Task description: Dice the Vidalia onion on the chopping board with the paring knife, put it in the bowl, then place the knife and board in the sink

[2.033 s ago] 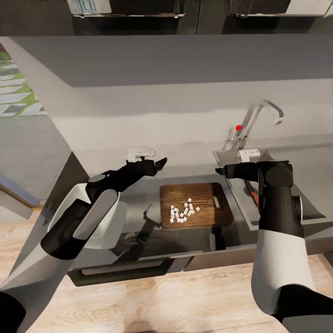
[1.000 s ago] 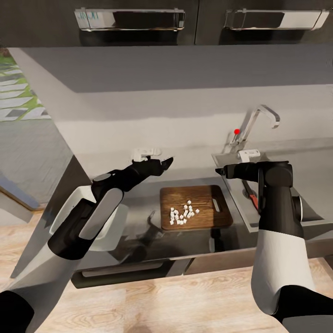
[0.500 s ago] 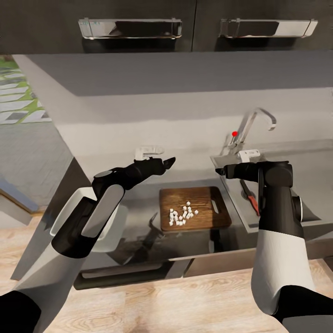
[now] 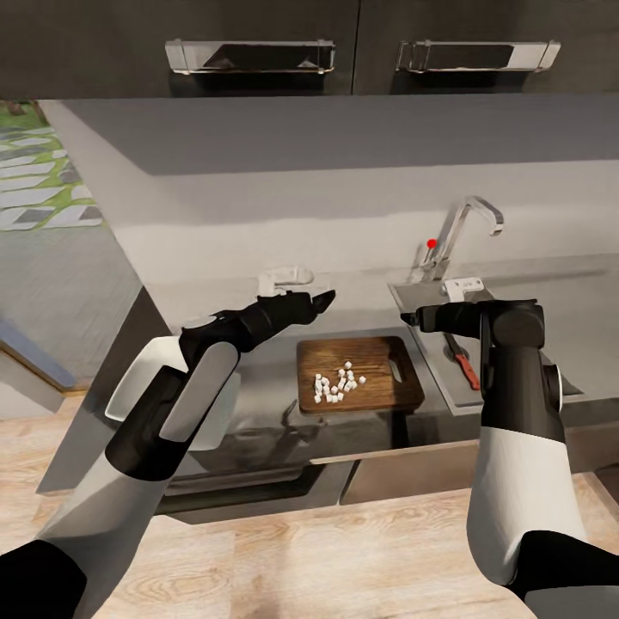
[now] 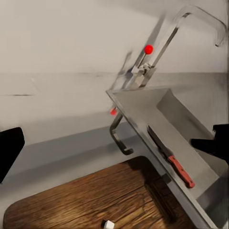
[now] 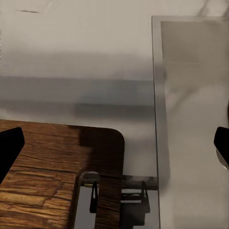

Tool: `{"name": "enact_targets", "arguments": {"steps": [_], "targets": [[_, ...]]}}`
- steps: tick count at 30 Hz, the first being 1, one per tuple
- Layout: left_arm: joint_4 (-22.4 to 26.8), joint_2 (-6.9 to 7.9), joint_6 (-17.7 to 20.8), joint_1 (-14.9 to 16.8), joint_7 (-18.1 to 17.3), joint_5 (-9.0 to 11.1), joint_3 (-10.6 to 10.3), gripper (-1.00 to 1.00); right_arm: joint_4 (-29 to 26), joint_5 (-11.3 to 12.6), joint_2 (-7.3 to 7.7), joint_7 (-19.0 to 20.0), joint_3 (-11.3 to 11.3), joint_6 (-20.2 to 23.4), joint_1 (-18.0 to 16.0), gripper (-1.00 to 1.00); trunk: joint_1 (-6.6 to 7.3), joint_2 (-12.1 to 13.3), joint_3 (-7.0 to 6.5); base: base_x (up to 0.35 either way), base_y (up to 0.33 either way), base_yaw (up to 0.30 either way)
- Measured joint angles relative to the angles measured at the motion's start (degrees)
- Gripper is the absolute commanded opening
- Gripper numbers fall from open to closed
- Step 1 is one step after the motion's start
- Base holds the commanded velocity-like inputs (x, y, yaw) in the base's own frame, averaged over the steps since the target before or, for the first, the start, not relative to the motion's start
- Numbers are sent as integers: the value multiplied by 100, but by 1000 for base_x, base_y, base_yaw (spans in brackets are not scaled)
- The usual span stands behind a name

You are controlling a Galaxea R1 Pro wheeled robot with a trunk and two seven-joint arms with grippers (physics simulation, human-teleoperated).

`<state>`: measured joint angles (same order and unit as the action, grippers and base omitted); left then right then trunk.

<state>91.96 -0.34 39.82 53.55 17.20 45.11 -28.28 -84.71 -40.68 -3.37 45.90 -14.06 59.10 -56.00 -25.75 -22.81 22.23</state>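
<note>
The chopping board [image 4: 358, 375] lies flat on the countertop [image 4: 266, 391], and everything else can be placed from it. A loose cluster of small white onion dice [image 4: 339, 383] sits on the board, toward its middle and left part. The slot-shaped handle hole is at the board's end nearest the sink [image 4: 507, 361], which begins just beside the board. The paring knife [image 4: 461, 361] lies in the sink basin, red handle toward the robot and dark blade pointing toward the tap [image 4: 460, 225]; in the left wrist view the knife [image 5: 171, 157] rests along the basin's left wall. The white bowl [image 4: 146, 378] stands on the countertop on the far side of the board from the sink, partly hidden by the left arm.

The left gripper [image 4: 322, 301] hangs in the air above the board's back left corner, its jaws spread apart and holding nothing. The right gripper [image 4: 411, 319] hangs above the board's end by the sink, also spread wide and empty; its wrist view looks down on the board's handle hole [image 6: 86, 200].
</note>
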Motion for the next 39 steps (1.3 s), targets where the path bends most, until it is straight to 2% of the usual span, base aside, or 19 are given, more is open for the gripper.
{"name": "enact_targets", "arguments": {"steps": [6, 33, 39], "targets": [[0, -66, 3, 0, 0, -1, -2, 100, -1, 0, 0, 0, 2, 0, 0, 100, 0, 0, -26, 0, 0, 0], [0, -105, 12, 0, -1, -1, -31, 100, 1, 0, 0, 0, 2, 0, 0, 100, 0, 0, -254, -1, 0, 0], [-1, -90, 12, 0, 1, -3, -50, 100, 0, 4, 1, -2, -5, 1, 1, 100, -2, 1, -294, -207, 0, 0]]}}
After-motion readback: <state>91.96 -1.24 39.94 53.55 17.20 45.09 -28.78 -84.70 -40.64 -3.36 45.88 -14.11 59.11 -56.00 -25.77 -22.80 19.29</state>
